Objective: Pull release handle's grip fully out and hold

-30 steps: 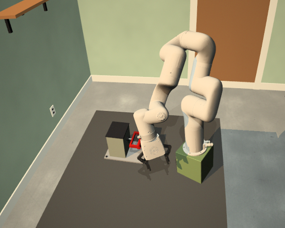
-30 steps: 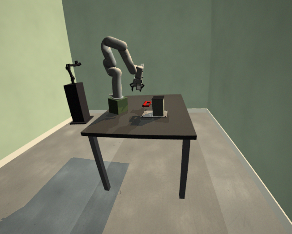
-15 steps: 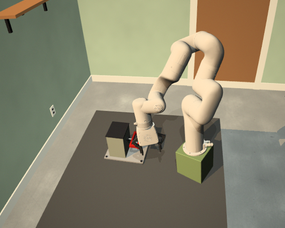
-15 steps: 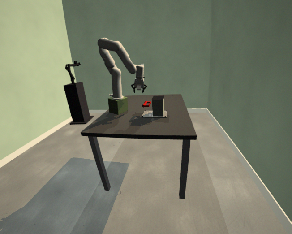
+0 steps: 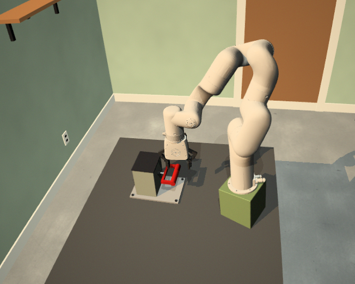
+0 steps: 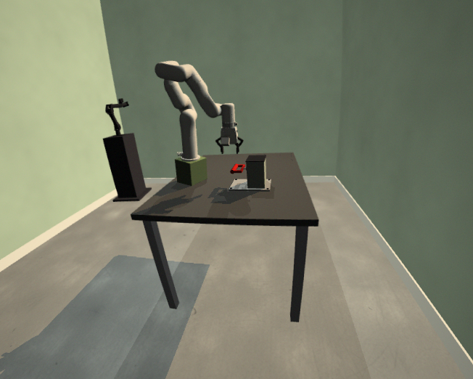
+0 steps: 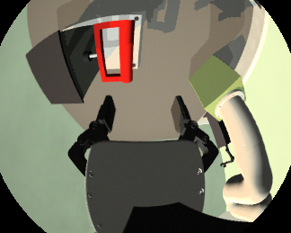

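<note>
Claw (image 6: 228, 145) spread wide, empty, hanging above red grip (image 5: 170, 175) to line up a straddle. Grip not yet pulled, near housing (image 5: 146, 173) on worktop (image 6: 220, 203), ready for descent.

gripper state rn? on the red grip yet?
Gripper: open, holding nothing, above the red grip, not touching it.
</note>
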